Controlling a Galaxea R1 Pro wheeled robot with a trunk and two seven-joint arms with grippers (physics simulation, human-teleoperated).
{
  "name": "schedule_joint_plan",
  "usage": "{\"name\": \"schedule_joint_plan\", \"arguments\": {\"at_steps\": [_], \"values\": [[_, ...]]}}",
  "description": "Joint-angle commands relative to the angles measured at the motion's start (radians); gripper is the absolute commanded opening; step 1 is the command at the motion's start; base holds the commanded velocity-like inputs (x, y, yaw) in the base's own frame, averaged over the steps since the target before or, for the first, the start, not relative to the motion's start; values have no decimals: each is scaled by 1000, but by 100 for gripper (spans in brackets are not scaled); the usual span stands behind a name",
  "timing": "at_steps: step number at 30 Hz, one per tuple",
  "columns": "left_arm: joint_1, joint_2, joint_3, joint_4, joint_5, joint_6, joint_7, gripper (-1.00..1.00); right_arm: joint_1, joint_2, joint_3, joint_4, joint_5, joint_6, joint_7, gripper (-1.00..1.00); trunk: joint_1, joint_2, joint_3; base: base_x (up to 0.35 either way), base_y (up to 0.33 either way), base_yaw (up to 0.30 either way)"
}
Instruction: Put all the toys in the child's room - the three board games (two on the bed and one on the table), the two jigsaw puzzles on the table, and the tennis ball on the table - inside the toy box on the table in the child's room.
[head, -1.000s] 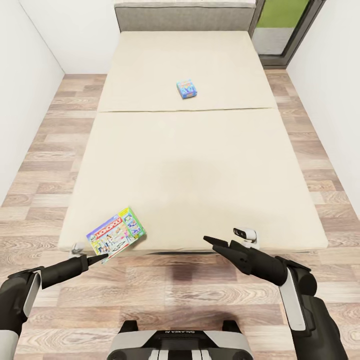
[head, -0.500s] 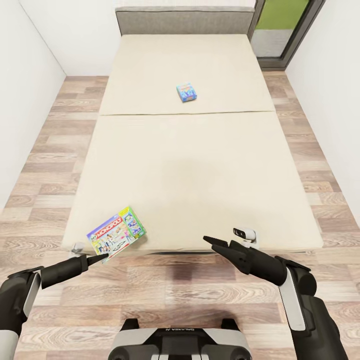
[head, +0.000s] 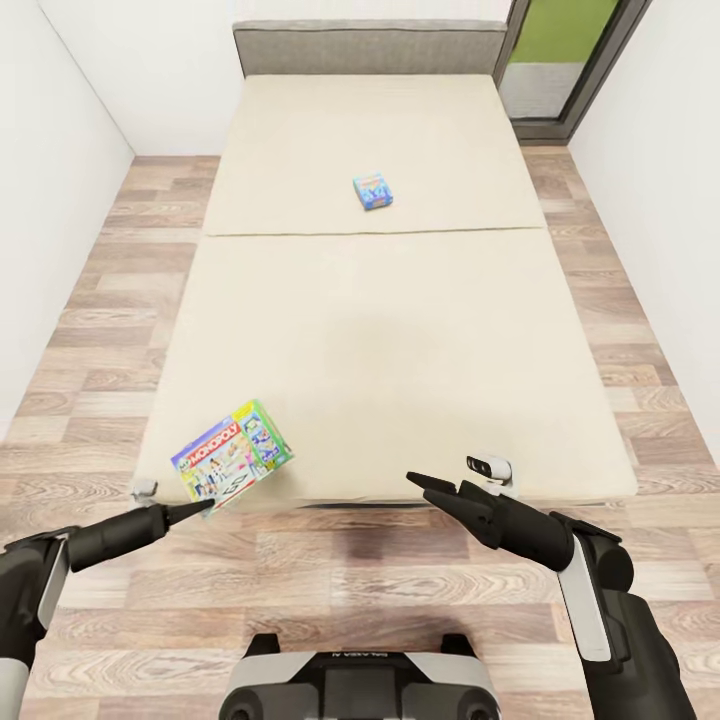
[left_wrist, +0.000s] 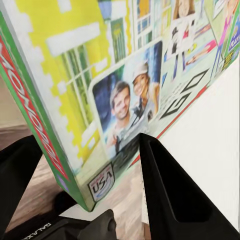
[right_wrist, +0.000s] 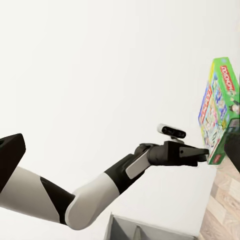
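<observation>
Two games on show: I count both board games from the head camera, neither yet anywhere near a toy box.
Head view, big game: the larger colourful printed board game box with green-yellow edges (head: 232, 453) sits tilted at the near left corner of the beige-covered bed (head: 400, 330), its near corner pinched in my left gripper (head: 196, 511).
Head view, small game: the little blue board game box (head: 373, 191) lies flat far up the bed, well apart from both arms.
Head view, right arm: my right gripper (head: 424, 485) hovers over the near edge of the bed, fingers spread, grasping nothing.
Left wrist view: the black fingers (left_wrist: 167, 190) are clamped on the big box's corner, lid face up close.
Right wrist view: I see the left arm holding that box by its edge.
Progress: my judgement is early; this game is only just grasped, and all toys remain to be boxed.
</observation>
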Motion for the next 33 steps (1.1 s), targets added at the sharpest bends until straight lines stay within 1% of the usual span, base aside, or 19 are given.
{"name": "schedule_joint_plan", "arguments": {"at_steps": [1,2,3,5,7,11,14,15,17,18,22,23,25,26,27,29,31,33], "values": [[0,4,0,-4,-2,9,-11,-100,0,1,-2,0,0,8,3,100,-4,7,3,0,0,0],[0,19,1,-12,0,12,-41,-100,0,1,-2,0,1,8,3,100,-8,14,6,0,0,0],[0,25,1,-13,0,12,-52,-100,0,1,-2,0,1,8,3,100,-12,21,9,0,0,0],[0,49,2,-17,-1,16,-100,-100,0,1,-3,1,5,7,2,100,-19,35,15,0,0,0],[0,64,3,-18,-4,18,-137,-100,0,1,-4,1,7,7,2,100,-27,49,22,0,0,0],[1,114,7,-19,1,20,-137,-100,0,1,-9,3,10,7,-3,100,-35,63,28,0,0,0],[1,146,10,-20,4,32,-137,-100,0,1,-13,4,10,6,-30,100,-46,84,37,0,0,0],[1,151,11,-20,5,38,-137,-100,0,1,-13,4,10,6,-35,100,-50,91,40,0,0,0],[1,171,12,-19,5,75,-137,-100,0,1,-13,4,10,4,-56,100,-58,105,47,0,0,0],[1,175,12,-20,5,87,-137,-100,0,1,-12,5,10,2,-61,100,-61,112,50,0,0,0],[0,207,12,-20,4,189,-137,-100,0,1,-12,8,7,-26,-110,100,-77,140,62,0,0,0],[0,211,12,-20,4,201,-137,-100,0,1,-12,8,7,-28,-116,100,-81,147,65,0,0,0],[0,229,12,-20,4,250,-137,-100,0,1,-12,9,6,-32,-137,100,-88,161,72,0,0,0],[0,233,12,-20,4,261,-137,-100,0,1,-12,10,6,-33,-141,100,-92,168,75,0,0,0],[0,243,12,-20,3,288,-137,-100,0,1,-12,10,6,-36,-152,100,-96,175,78,0,0,0],[0,251,12,-19,3,305,-137,-100,0,1,-13,10,5,-45,-158,100,-104,189,84,0,0,0],[0,260,12,-16,2,318,-137,-100,0,0,-14,10,7,-96,-162,100,-111,203,91,0,0,0],[0,267,12,-13,3,325,-137,-100,0,-1,-15,16,3,-174,-165,100,-119,217,97,0,0,0]]}}
